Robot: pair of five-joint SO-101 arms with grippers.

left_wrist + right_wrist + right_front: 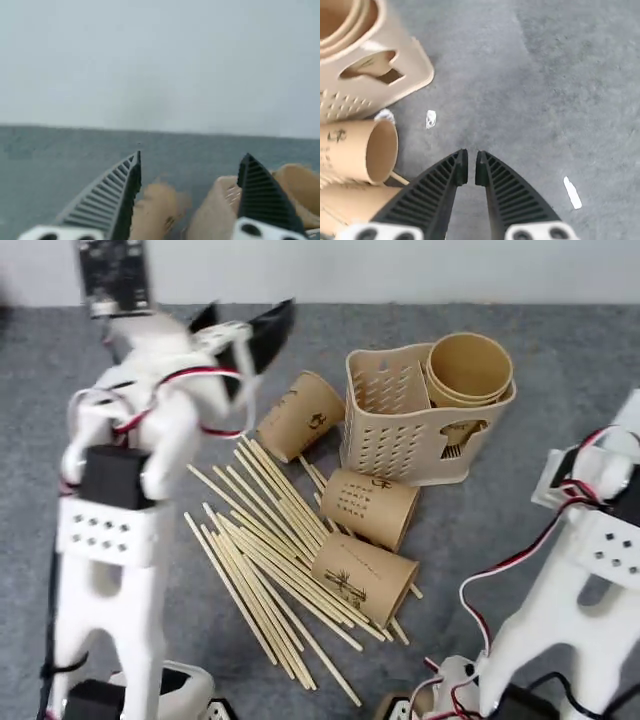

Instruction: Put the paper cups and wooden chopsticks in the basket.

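A beige perforated basket (400, 430) stands at the table's centre back, with nested paper cups (468, 370) upright in its right compartment. Three more paper cups lie on their sides: one (300, 415) left of the basket, two (370, 508) (365, 578) in front of it. Several wooden chopsticks (265, 555) are strewn across the grey mat. My left gripper (250, 312) hangs open, raised behind the leftmost cup (155, 210). My right gripper (471, 167) is shut and empty, raised well above bare mat to the right of the basket (380, 65) and a lying cup (360, 150).
Two small white scraps (431, 119) (571, 192) lie on the mat near the right gripper. A pale wall runs behind the table. Open grey mat stretches to the right of the basket and at the far back.
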